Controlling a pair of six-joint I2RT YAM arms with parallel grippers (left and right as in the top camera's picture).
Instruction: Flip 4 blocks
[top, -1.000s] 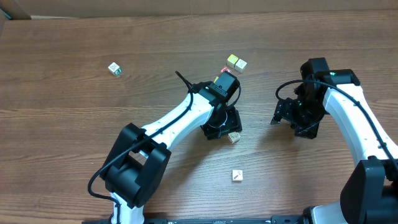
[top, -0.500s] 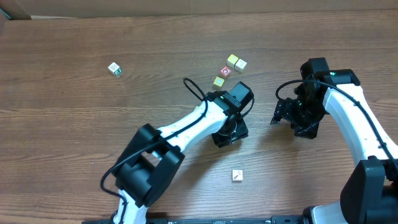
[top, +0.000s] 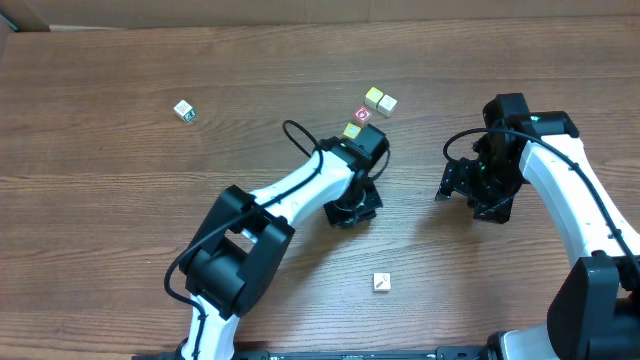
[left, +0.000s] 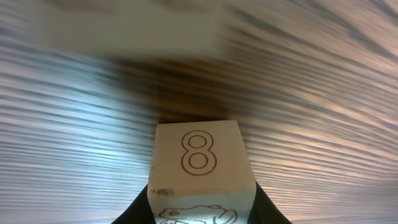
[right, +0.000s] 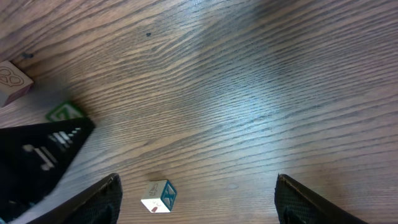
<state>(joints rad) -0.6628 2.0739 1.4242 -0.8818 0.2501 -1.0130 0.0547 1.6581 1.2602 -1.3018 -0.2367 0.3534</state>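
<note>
Wood table (top: 110, 220) with scattered blocks (top: 381, 283)

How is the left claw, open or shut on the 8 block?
Shut on it: the left gripper hugs both sides of the block, sharp against the blurred table.

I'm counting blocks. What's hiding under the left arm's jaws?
From overhead the left arm hides that spot. Its wrist camera shows a pale block held between the jaws, an 8 on one face, a drawing on another. The block's underside cannot be seen.
</note>
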